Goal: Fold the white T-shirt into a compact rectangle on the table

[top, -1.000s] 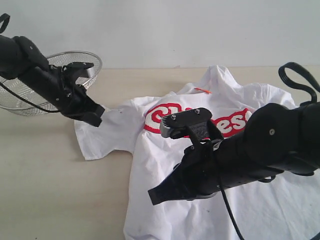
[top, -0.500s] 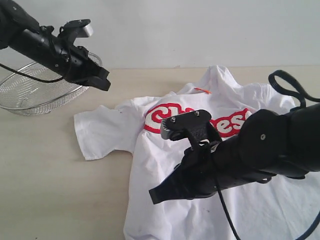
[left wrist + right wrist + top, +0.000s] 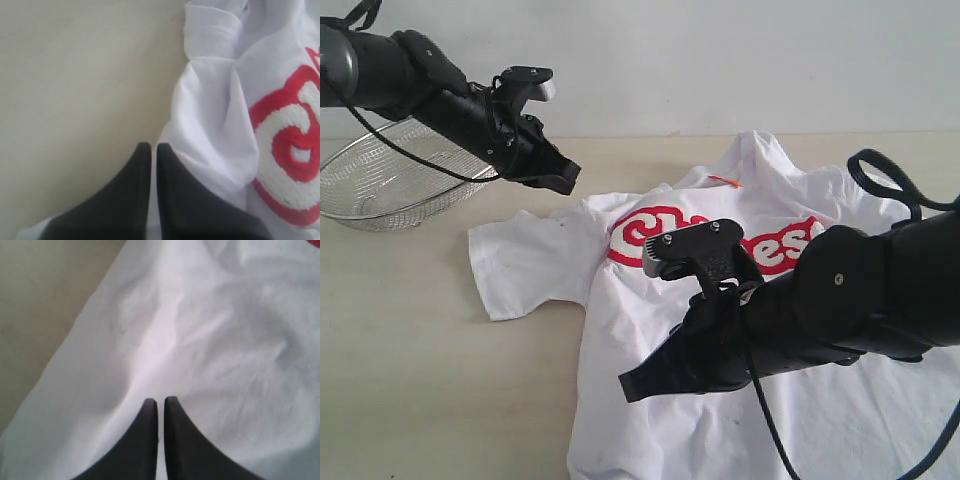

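Note:
The white T-shirt [image 3: 650,300] lies spread face up on the table [image 3: 420,350], its red lettering [image 3: 640,232] across the chest and an orange neck tag [image 3: 725,181] at the collar. One sleeve [image 3: 515,265] sticks out to the left. My left gripper [image 3: 567,181] hangs shut and empty above the shirt's shoulder edge. In the left wrist view the left gripper [image 3: 150,146] points at the border between the table [image 3: 75,75] and the shirt [image 3: 215,125]. My right gripper [image 3: 632,386] hovers shut and empty low over the shirt's body [image 3: 200,330]; its arm hides part of the lettering.
A round wire-mesh basket [image 3: 380,190] stands at the back left, behind the left arm. A white wall [image 3: 720,60] runs behind the table. Bare tabletop [image 3: 40,290] lies left of the shirt's side edge. A black cable [image 3: 880,170] loops above the right arm.
The left arm has lifted off the sleeve area and swung rightwards to above the shirt's shoulder. The right arm has barely moved.

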{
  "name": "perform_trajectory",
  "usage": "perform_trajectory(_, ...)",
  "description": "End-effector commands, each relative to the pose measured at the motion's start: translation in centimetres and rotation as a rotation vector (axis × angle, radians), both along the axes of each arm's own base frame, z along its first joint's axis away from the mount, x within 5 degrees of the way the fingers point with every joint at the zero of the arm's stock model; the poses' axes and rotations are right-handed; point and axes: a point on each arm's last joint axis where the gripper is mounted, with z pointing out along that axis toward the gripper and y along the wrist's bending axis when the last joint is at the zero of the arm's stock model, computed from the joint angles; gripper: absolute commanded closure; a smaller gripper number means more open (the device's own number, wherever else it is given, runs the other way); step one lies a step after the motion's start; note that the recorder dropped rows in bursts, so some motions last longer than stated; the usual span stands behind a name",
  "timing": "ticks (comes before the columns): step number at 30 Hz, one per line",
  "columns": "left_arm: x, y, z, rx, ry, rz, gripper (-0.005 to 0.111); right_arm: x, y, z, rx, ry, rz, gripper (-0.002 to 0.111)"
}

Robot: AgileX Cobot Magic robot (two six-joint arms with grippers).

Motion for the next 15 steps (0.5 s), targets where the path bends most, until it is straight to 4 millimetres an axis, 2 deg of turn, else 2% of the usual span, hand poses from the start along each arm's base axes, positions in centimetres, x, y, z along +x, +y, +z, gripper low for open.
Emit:
perform_trajectory(1, 0.4, -0.7, 0.1, -0.014, 0.015, -0.014, 0.102, -0.1, -0.1, 0.0, -0.004, -0.006, 0.004, 0.109)
perform_trajectory(6, -0.1, -1.6, 0.1, -0.016, 0.033, -0.048, 0.102, -0.1, -0.1, 0.0, -0.008, -0.011, 0.01, 0.109)
perform_trajectory(12, -0.5, -3.5, -1.5, 0.011, 0.054, -0.073, 0.102, -0.2, -0.1, 0.0, -0.009, -0.004, 0.016, 0.109)
perform_trajectory(15, -0.4, -3.5, -2.5, 0.017, 0.067, -0.067, 0.102, -0.3, 0.0, -0.1, -0.01, 0.01, 0.025, 0.109)
